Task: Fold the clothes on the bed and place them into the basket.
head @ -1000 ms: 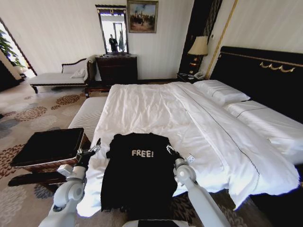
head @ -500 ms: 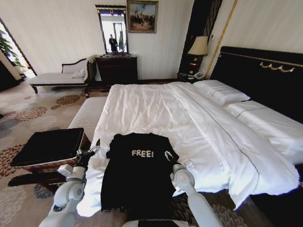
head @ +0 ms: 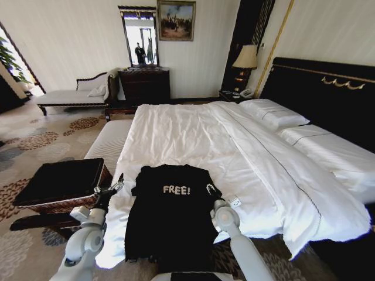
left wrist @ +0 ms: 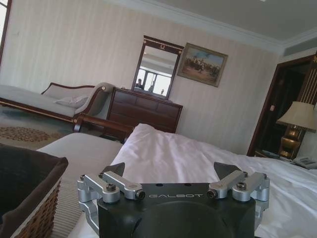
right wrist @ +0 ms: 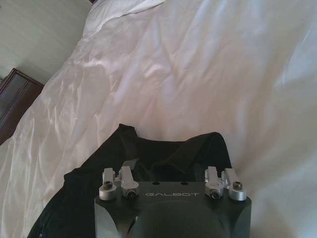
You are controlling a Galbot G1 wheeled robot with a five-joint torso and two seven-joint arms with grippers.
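- The black soft T-shirt with white "FREE!" letters (head: 171,213) is lying flat at the foot of the big white bed (head: 246,158), hanging over its edge.
- The left gripper (head: 115,186) is waiting wide open and empty, between the shirt and the brown woven basket (head: 55,184).
- The right gripper (head: 210,188) is sitting at the shirt's right sleeve; its jaws are partly open and closing.

The right pincer (right wrist: 170,171) hangs over the black T-shirt (right wrist: 148,168), its dark body with the GALBOT lettering in the foreground and silver linkage pieces at either side; the fingertips are still apart but closing. The shirt's sleeve and collar region lies bunched in soft folds on the bed (right wrist: 198,74), whose white duvet spreads wide and rumpled around it. A dark wooden dresser (right wrist: 15,96) stands beyond the bed's far edge against a pale wall.
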